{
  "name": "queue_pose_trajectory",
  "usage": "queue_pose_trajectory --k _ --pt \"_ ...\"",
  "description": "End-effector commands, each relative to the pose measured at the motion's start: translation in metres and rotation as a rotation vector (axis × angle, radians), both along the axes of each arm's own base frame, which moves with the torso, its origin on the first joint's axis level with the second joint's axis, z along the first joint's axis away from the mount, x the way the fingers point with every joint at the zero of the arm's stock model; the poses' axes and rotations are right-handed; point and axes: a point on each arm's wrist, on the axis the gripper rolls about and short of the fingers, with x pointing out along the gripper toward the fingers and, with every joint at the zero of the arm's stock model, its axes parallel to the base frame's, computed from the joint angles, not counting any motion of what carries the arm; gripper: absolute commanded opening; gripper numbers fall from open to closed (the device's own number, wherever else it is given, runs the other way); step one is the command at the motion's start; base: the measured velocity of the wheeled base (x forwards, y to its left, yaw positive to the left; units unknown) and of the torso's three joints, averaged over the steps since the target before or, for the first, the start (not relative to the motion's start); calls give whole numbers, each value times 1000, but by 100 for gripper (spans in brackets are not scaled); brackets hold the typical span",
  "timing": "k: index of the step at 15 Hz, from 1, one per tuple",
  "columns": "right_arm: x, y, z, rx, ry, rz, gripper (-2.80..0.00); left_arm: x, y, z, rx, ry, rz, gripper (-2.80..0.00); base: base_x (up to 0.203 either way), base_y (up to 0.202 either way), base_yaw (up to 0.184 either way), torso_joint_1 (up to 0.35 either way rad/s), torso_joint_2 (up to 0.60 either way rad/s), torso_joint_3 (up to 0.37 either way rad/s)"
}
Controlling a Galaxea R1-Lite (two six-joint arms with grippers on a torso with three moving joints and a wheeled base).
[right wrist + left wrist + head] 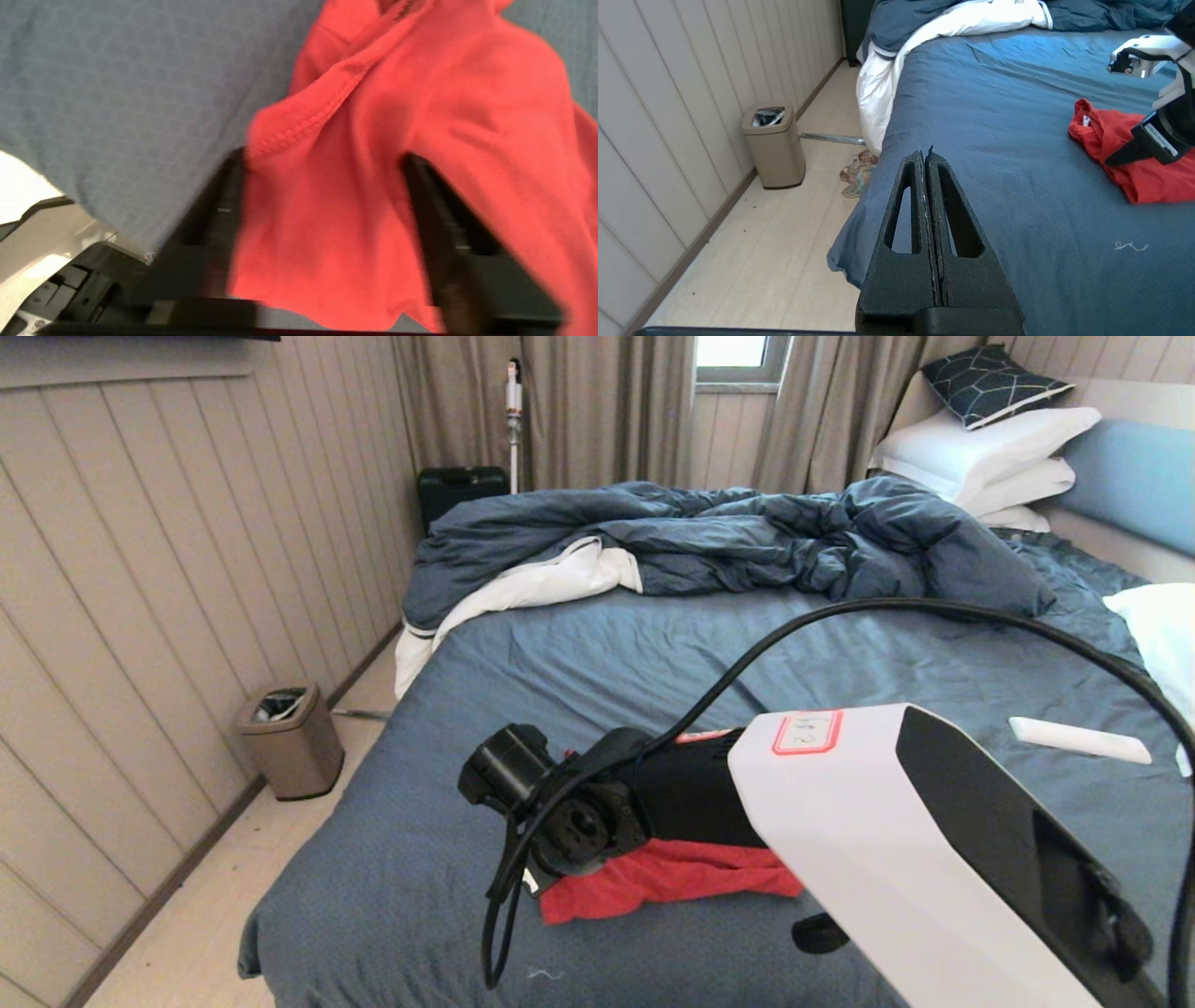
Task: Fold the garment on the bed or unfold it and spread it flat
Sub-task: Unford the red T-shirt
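The garment [672, 882], a crumpled red T-shirt, lies in a heap on the bed [597, 663] near its foot edge; its print is hidden. My right gripper [323, 156] is down on the heap, open, its two black fingers [224, 200] wide apart with red cloth [327, 210] bunched between them. In the head view my own wrist hides that gripper. The left wrist view shows the shirt [1134, 177] with a small white tag. My left gripper [924, 156] is shut on nothing, above the bed's left edge, well apart from the shirt.
A rumpled dark blue duvet [728, 537] with white lining fills the far half of the bed. White pillows [990, 448] are stacked at the headboard. A white flat object [1078, 740] lies to the right. A beige bin [291, 739] stands on the floor left of the bed.
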Motion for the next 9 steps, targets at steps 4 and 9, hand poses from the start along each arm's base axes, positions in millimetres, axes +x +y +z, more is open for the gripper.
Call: queue_pose_trajectory --k 4,9 --pt "-1 0 0 1 0 -1 -280 0 0 0 0 -1 0 -280 0 0 0 0 0 0" --pt "2 -14 34 65 -43 -37 -280 0 0 0 1 -1 0 -280 0 0 0 0 0 0"
